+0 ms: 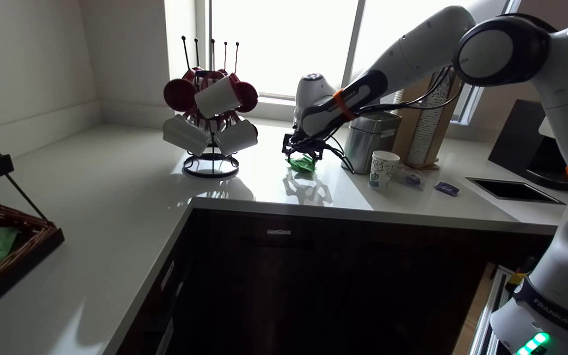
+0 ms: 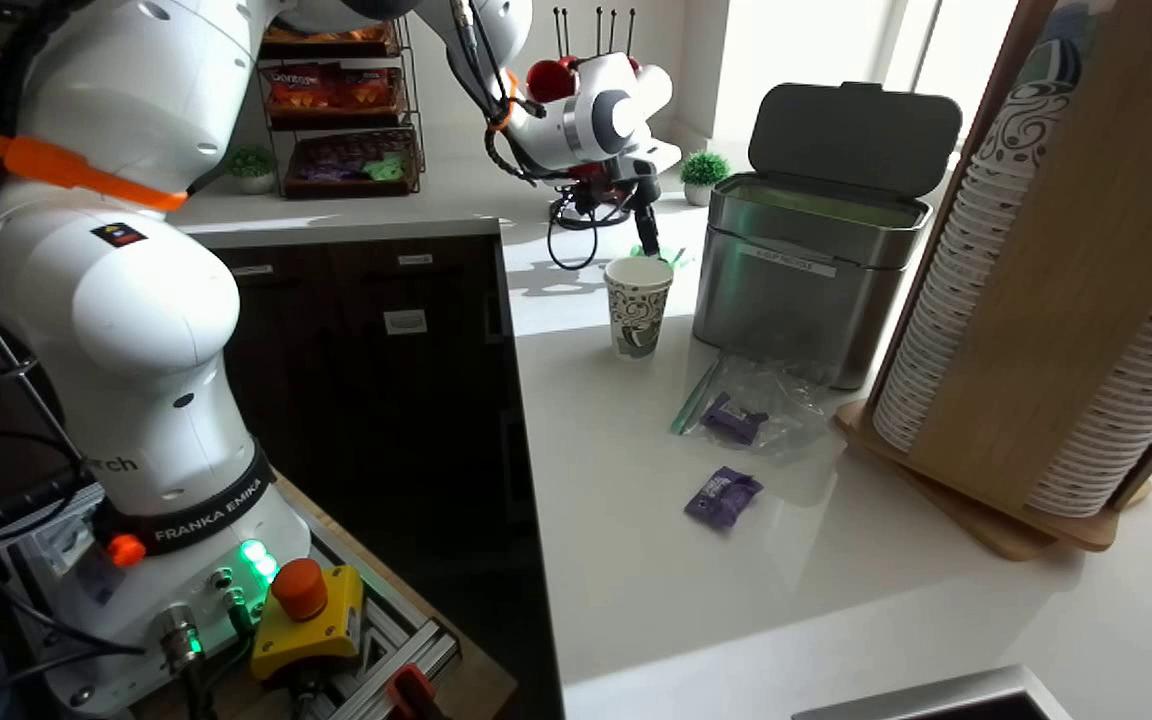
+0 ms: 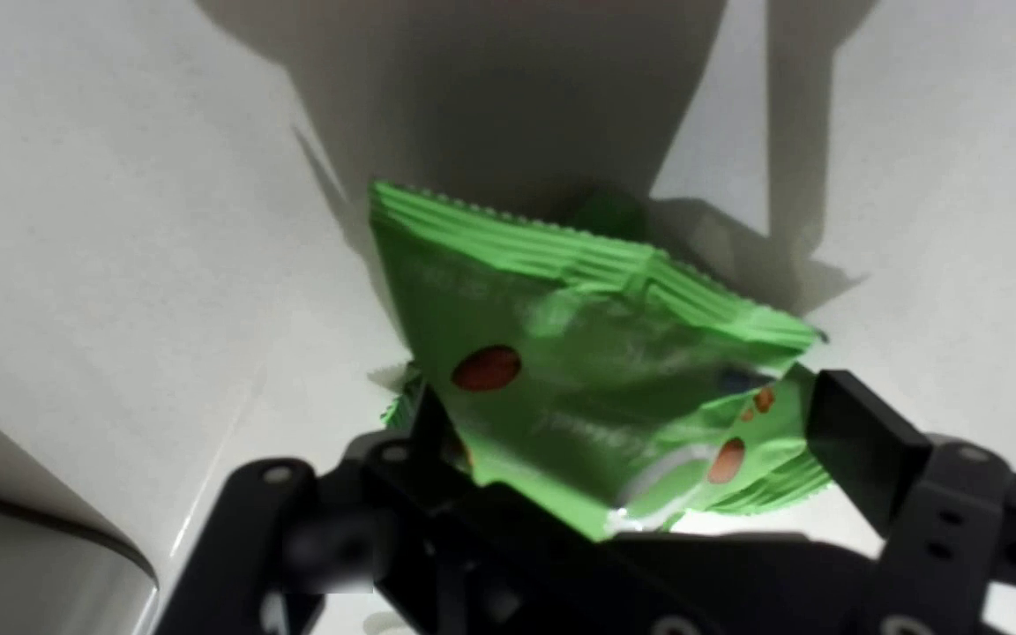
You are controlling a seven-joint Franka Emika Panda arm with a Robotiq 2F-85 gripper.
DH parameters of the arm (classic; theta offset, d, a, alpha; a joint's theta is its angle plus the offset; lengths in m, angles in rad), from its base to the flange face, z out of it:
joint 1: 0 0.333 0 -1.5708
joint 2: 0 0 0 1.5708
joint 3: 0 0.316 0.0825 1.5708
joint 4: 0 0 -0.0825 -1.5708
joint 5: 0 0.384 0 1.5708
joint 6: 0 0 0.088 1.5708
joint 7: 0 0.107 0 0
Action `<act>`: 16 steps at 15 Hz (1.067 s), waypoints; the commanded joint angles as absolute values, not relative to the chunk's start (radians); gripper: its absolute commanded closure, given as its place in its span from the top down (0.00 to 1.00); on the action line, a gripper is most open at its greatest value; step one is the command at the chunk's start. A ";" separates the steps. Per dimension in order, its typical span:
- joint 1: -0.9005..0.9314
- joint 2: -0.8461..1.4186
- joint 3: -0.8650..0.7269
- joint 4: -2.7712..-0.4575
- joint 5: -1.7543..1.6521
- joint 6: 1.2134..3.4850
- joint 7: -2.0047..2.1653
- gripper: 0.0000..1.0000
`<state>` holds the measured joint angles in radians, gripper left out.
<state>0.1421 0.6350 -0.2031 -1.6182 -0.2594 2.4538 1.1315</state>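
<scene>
A crumpled green packet with red oval prints lies on the white counter in the wrist view. My gripper stands open around it, one finger at its right side and the other partly behind its left edge. The packet seems close to both fingers, and I cannot tell whether either one touches it. In an exterior view the green packet sits right under the gripper. Elsewhere a paper cup hides most of the green packet.
A mug rack with red and white mugs stands beside the gripper. On its opposite side are a metal bin with its lid up, a cup dispenser, a plastic bag and a purple packet. The counter edge runs in front.
</scene>
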 commanded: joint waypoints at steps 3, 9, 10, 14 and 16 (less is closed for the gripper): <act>0.163 0.702 -0.234 -1.562 -0.272 2.469 1.150 0.75; 0.140 0.689 -0.198 -1.561 -0.235 2.449 1.070 0.37; 0.136 0.685 -0.192 -1.563 -0.228 2.443 1.055 0.28; 0.129 0.675 -0.183 -1.563 -0.211 2.423 1.008 0.04; 0.125 0.669 -0.182 -1.564 -0.201 2.408 0.989 0.00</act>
